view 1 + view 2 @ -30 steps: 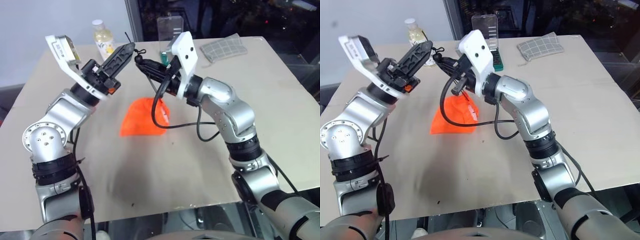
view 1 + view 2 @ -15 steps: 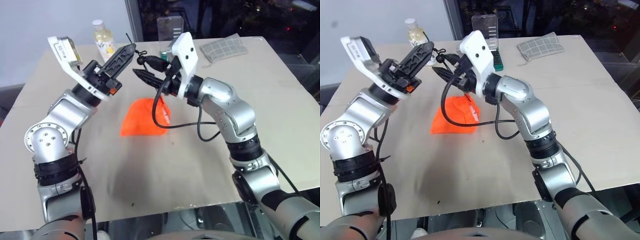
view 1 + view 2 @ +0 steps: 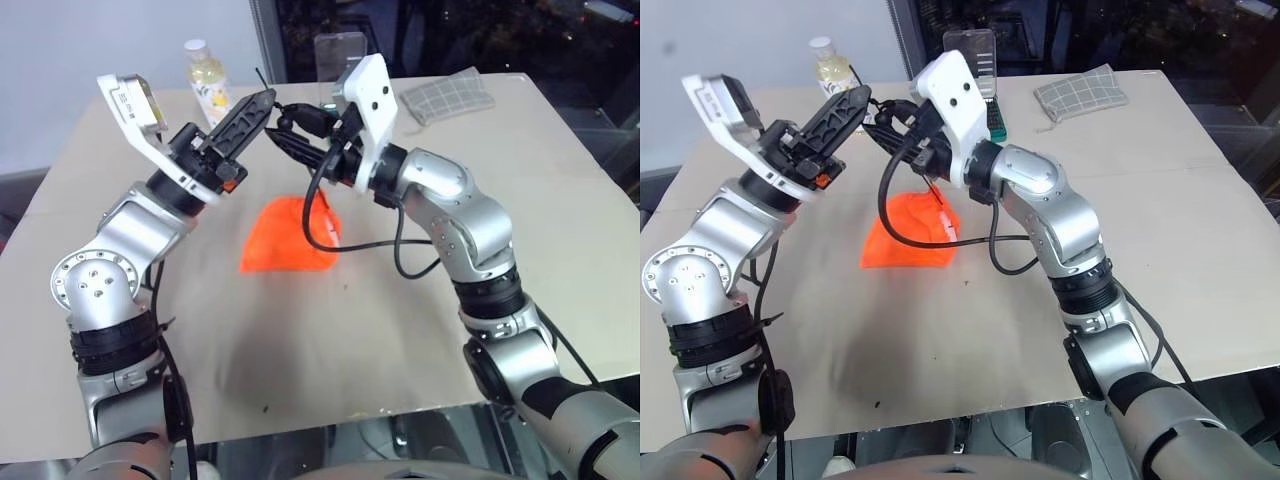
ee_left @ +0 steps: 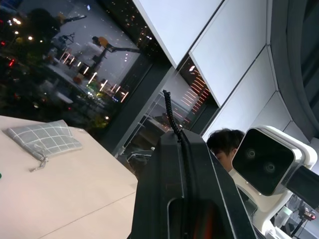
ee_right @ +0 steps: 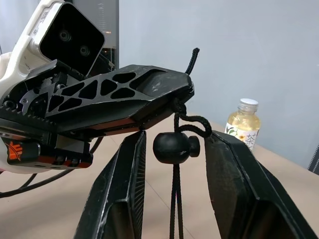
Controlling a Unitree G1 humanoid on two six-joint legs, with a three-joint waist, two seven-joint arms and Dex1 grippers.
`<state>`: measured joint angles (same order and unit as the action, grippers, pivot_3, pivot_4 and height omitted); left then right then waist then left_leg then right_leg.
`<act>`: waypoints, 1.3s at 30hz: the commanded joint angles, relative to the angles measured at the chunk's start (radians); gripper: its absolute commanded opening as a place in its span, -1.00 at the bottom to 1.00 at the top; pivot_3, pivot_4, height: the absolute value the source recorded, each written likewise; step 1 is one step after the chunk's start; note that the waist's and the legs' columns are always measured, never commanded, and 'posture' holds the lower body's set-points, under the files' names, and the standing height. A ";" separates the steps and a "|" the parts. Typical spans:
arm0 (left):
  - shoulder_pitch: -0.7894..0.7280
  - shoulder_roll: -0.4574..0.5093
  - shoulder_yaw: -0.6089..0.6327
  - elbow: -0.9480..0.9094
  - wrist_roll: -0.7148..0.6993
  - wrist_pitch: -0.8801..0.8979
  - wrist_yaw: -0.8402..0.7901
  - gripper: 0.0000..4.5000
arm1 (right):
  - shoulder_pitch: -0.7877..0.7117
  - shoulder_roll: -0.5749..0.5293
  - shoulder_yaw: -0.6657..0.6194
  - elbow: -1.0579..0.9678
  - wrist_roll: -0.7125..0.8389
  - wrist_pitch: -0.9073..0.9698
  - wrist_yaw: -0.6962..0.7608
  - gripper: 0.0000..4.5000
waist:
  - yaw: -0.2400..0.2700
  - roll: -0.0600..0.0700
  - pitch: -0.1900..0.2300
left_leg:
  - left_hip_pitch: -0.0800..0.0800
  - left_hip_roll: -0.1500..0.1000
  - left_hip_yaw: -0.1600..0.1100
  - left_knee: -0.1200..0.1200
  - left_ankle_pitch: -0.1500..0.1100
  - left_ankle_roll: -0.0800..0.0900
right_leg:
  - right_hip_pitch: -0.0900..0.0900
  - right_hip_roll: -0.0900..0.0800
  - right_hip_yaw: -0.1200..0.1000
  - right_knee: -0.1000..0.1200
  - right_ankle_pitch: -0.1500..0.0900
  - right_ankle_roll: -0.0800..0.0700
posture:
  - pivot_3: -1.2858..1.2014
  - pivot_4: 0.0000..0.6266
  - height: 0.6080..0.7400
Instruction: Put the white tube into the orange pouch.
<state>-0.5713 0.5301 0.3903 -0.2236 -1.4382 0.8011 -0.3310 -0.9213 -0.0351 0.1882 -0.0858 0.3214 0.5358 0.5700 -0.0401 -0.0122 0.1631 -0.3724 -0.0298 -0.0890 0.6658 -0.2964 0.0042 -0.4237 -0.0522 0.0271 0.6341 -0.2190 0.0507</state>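
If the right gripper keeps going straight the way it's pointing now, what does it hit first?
Most likely the black cord stopper bead, which already sits between the open fingers of the right gripper. Just beyond it is the left gripper, shut on the drawstring cord. Depth between bead and fingers is hard to judge.

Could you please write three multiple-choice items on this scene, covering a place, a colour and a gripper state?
1. Where is the grey checked cloth?
A. at the table's far edge
B. under the pouch
C. in the left gripper

2. What colour is the pouch?
A. blue
B. orange
C. green

3. How is the left gripper?
A. wide open
B. shut on the cord
C. shut on a bottle

Answers: 1 A, it lies by the far edge. 2 B, it is bright orange. 3 B, its fingers pinch the dark cord above the round toggle, between the right gripper's open fingers.
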 commanded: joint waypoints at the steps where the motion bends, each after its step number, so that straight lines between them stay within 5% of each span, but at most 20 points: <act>1: -0.005 0.005 0.006 -0.034 -0.012 -0.008 -0.004 -1.00 | -0.028 0.004 -0.014 -0.030 0.015 -0.018 0.006 -0.46 | 0.000 0.000 0.000 | 0.000 0.000 0.000 0.000 0.000 0.000 | 0.000 0.000 0.000 0.000 0.000 0.000 | 0.03 -0.52 1.00; 4: -0.005 0.004 0.006 -0.034 -0.012 -0.008 -0.004 -1.00 | -0.020 0.000 -0.009 -0.035 0.013 -0.016 0.011 -0.91 | 0.000 0.000 0.000 | 0.000 0.000 0.000 0.000 0.000 0.000 | 0.000 0.000 0.000 0.000 0.000 0.000 | 0.03 -0.52 1.00; 26: -0.145 -0.015 0.053 0.003 -0.087 -0.077 0.100 -1.00 | 0.240 -0.125 0.122 -0.082 -0.024 0.178 0.013 -0.91 | 0.002 0.000 0.000 | 0.000 0.000 0.000 0.001 0.000 0.000 | 0.000 0.000 0.000 0.000 0.000 0.000 | 0.03 -0.52 1.00; 39: -0.257 -0.023 0.122 0.059 -0.192 -0.138 0.160 -1.00 | 0.261 -0.157 0.136 -0.049 -0.077 0.252 -0.035 -0.91 | 0.004 -0.001 0.000 | 0.000 -0.001 0.000 0.002 0.000 0.000 | 0.000 0.000 0.000 0.001 0.000 0.000 | 0.03 -0.52 1.00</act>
<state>-0.7653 0.4924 0.4407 -0.1418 -1.5789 0.7201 -0.1681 -0.6696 -0.1801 0.3178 -0.1436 0.2630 0.7633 0.5422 -0.0364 -0.0131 0.1628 -0.3725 -0.0304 -0.0889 0.6678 -0.2963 0.0042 -0.4235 -0.0523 0.0271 0.6354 -0.2190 0.0508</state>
